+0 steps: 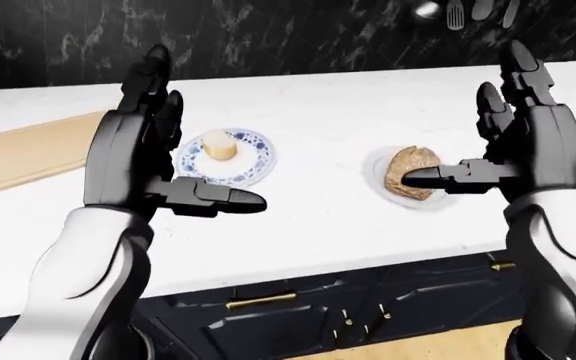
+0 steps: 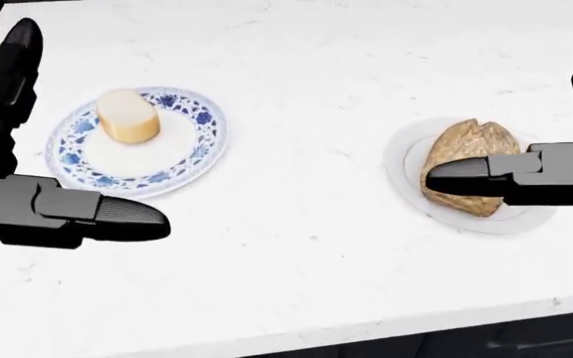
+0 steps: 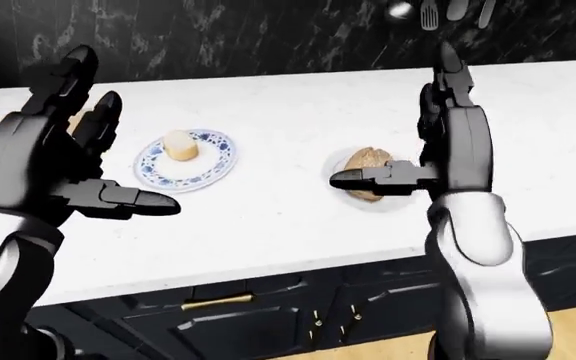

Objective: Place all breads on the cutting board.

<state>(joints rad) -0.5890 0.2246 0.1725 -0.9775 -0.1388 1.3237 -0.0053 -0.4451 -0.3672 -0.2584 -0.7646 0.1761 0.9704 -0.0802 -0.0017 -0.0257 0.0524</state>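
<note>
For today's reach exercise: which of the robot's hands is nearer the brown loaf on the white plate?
Right. The right hand is open at the brown loaf, its thumb crossing it in the head view. The left hand is open short of the blue-patterned plate, at the view's left.

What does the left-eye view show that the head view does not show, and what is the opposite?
Only the left-eye view shows the light wooden cutting board at its left edge, the dark marble wall, hanging utensils and dark drawers with brass handles. Only the head view shows the plates' patterns closely. Both show the pale round bread on the blue-patterned plate, the brown crusty loaf on the plain white plate, the white counter, and the open left hand and right hand.
</note>
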